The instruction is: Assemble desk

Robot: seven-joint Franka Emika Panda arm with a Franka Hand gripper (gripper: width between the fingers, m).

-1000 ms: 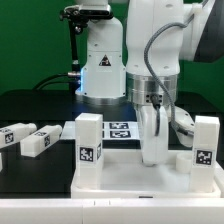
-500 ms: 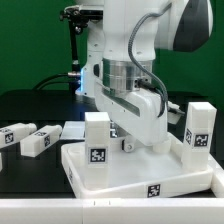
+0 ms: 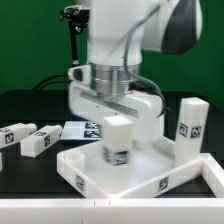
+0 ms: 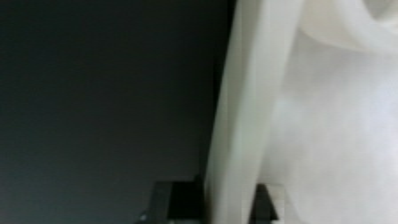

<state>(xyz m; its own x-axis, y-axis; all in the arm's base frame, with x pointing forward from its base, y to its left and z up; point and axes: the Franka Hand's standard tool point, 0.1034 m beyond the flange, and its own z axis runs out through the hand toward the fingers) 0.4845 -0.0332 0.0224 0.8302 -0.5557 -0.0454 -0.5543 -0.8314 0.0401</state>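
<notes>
The desk's white tabletop (image 3: pixel 120 178) lies skewed on the table with its raised rim up. Two white tagged legs stand in it: one near the middle (image 3: pixel 118 140) and one at the exterior view's right corner (image 3: pixel 187 120). Two more legs (image 3: pixel 12 136) (image 3: pixel 38 142) lie loose at the exterior view's left. My gripper (image 3: pixel 138 138) reaches down behind the middle leg, so its tips are partly hidden there. In the wrist view the gripper (image 4: pixel 221 202) is shut on the tabletop's thin rim (image 4: pixel 240 110), a dark finger (image 4: pixel 175 203) on either side.
The marker board (image 3: pixel 82 130) lies flat behind the tabletop, next to the arm's base (image 3: pixel 90 70). The table is black, with a white front edge (image 3: pixel 40 205). A dark stand (image 3: pixel 72 35) rises at the back.
The arm has swung toward the exterior view's left and twisted, turning the tabletop with it. The two upright legs travelled with the tabletop. The loose legs stayed still.
</notes>
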